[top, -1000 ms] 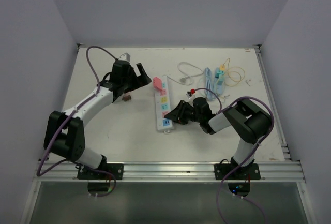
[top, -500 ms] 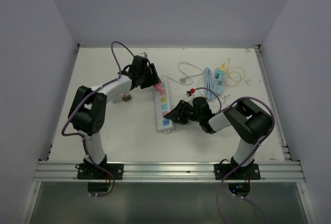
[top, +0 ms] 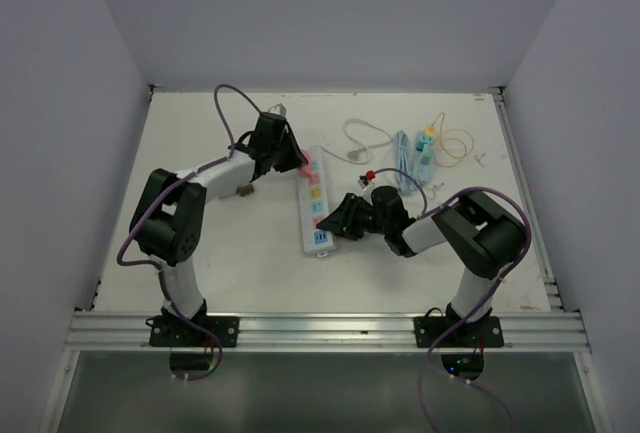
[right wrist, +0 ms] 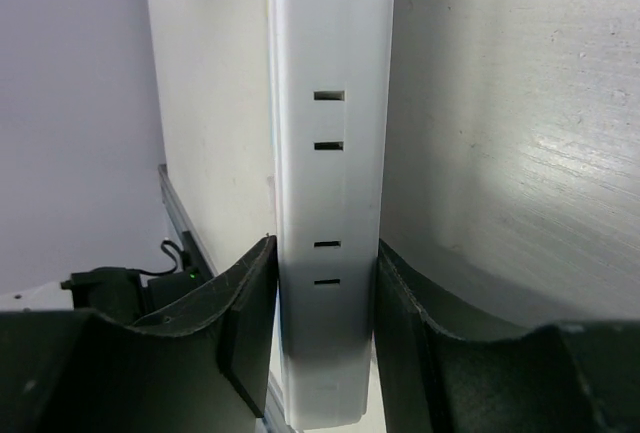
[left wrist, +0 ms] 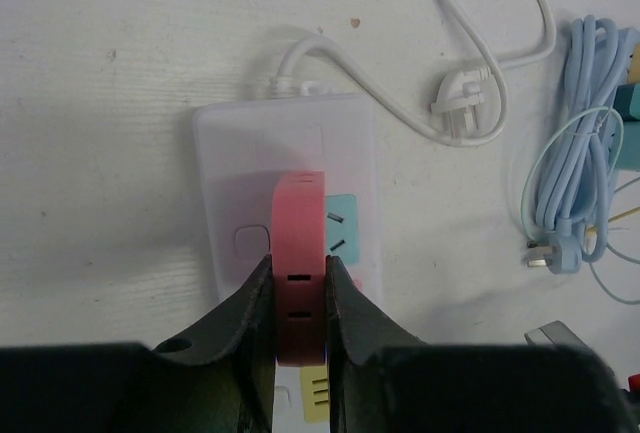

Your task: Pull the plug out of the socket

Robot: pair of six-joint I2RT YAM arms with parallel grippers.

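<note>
Pink rectangular plastic plug (left wrist: pixel 299 203) stands seated in the far end of the long white plastic power strip (top: pixel 314 208), which lies lengthwise on the counter (top: pixel 230 243). The left tool (left wrist: pixel 298 271) pinches the plug's sides, so it probably lifts straight up. The right tool (right wrist: pixel 326 273) clamps the strip's near end.

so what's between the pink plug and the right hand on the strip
Just the power strip's coloured sockets, no other plug in them, seen in the top view.
</note>
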